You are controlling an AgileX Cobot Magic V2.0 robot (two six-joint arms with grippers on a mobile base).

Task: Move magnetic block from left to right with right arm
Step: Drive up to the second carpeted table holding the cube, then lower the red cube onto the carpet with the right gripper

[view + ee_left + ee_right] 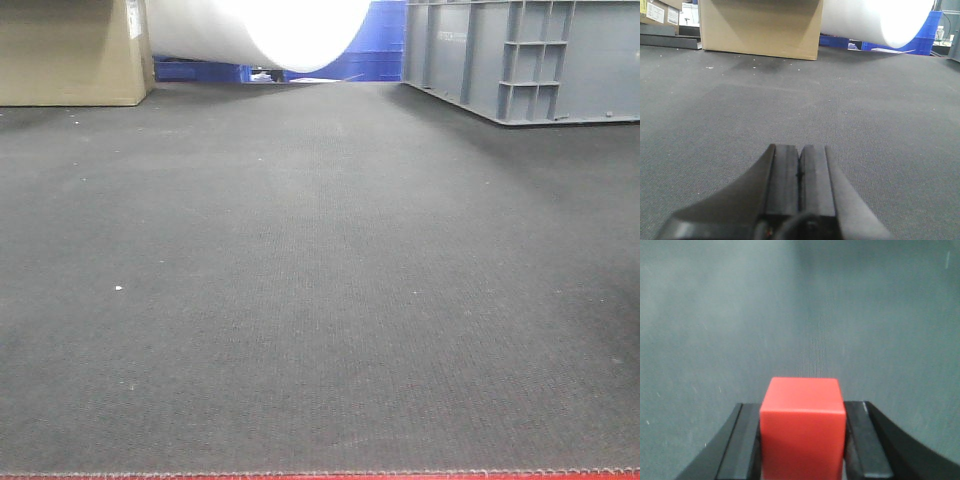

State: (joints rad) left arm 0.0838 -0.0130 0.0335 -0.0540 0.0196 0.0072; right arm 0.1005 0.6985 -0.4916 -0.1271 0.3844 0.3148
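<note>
Now | right gripper clamps magnetic block | left gripper closed, nothing held | no legible writing

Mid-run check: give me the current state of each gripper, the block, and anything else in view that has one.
Small bright-red magnetic cube: clamped between the right gripper's fingers, not visible in the front view.
Black right gripper: shut on the cube.
Black left gripper: shut, empty, low over the dark grey mat.
Brown cardboard box: resting on the mat.
Grey plastic crate: resting on the mat.
</note>
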